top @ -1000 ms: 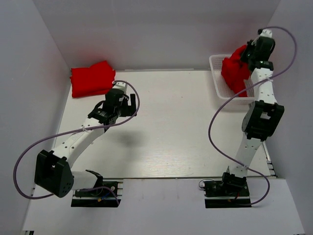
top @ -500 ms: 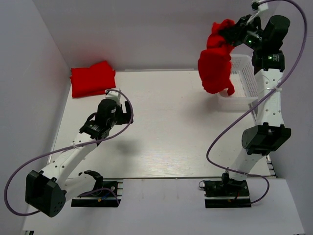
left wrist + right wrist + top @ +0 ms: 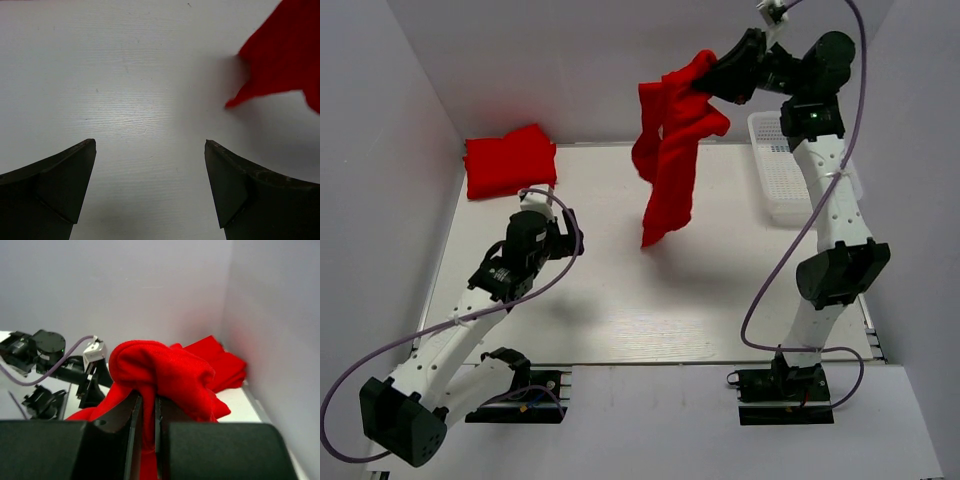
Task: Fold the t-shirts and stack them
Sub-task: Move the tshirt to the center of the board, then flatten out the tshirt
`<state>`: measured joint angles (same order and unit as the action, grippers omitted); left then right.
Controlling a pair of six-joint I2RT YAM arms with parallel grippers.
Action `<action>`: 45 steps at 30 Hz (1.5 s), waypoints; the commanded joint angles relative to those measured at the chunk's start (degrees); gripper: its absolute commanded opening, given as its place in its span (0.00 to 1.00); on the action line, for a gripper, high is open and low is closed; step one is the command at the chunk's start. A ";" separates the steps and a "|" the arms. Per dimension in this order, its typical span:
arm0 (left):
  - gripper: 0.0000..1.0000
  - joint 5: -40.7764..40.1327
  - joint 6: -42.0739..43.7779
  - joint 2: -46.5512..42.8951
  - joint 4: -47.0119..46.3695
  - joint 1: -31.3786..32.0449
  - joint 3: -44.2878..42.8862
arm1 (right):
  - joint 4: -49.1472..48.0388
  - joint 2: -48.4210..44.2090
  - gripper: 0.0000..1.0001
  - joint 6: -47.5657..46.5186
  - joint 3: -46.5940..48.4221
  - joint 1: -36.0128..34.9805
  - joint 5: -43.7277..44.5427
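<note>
Folded t-shirt pile (image 3: pixel 508 160) already parked in the far-left corner. Dangling another t-shirt (image 3: pixel 670 170) mid-air over the table (image 3: pixel 650 290), pinched tight in the right gripper (image 3: pixel 715 82), left gripper (image 3: pixel 150 145) spread wide above bare surface. Still gotta lay it flat, fold and stack it.

The white tabletop (image 3: pixel 650 290) has a faint grain and a few small dark specks, plain in the stretch right under the left hand (image 3: pixel 150 144). A folded t-shirt (image 3: pixel 510 160) lies flat on it in the far left corner, just beyond that hand and a little to its left, against the back wall. A white basket (image 3: pixel 785 185) stands on the tabletop at the far right edge, below the raised right hand (image 3: pixel 715 80) and slightly to its right. Both lie well apart, with bare tabletop between them.
</note>
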<state>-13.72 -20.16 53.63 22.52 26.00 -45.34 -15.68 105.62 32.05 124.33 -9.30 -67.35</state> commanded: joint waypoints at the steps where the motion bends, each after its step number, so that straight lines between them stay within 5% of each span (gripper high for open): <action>1: 1.00 -3.06 -2.24 -2.91 1.91 -0.16 0.34 | -1.21 1.08 0.00 -1.54 -0.58 -1.42 -0.24; 3: 1.00 -3.07 -2.77 -3.61 1.91 -0.16 0.87 | 6.15 -0.14 0.00 -9.62 -7.13 -2.38 3.25; 8: 1.00 -4.92 -3.66 -4.23 1.91 -0.16 1.92 | 5.93 -6.39 0.00 -18.50 -33.77 -3.44 17.12; 9: 1.00 -5.79 -4.18 -4.23 2.52 -0.16 1.92 | 6.19 -6.83 0.08 -19.30 -36.68 -3.36 22.04; 10: 1.00 -5.80 -4.18 -3.71 2.53 -0.16 2.45 | 7.15 -7.01 0.33 -20.35 -44.01 -3.36 26.18; 11: 1.00 -6.49 -4.88 -2.92 2.53 -0.16 2.45 | 8.03 -6.66 0.47 -20.62 -45.83 -3.18 28.31; 12: 1.00 -6.50 -4.89 -2.39 3.05 -0.16 2.45 | 9.17 -6.40 0.89 -20.80 -47.33 -3.01 32.59; 17: 1.00 -4.31 -4.89 1.74 3.05 -0.16 1.92 | 15.59 -5.60 0.90 -23.88 -50.59 -3.35 41.41; 25: 1.00 -0.09 -4.89 12.27 -2.38 -0.16 1.92 | 15.59 -17.27 0.90 -27.57 -60.07 -3.53 55.38; 45: 0.96 7.72 0.11 46.65 -9.95 1.07 -8.10 | 18.58 -18.87 0.90 -28.10 -64.30 -3.44 63.04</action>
<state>-10.81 -22.22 97.95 13.32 26.33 -53.39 3.46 86.61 4.03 60.10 -12.51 -6.83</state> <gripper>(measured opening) 0.972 0.897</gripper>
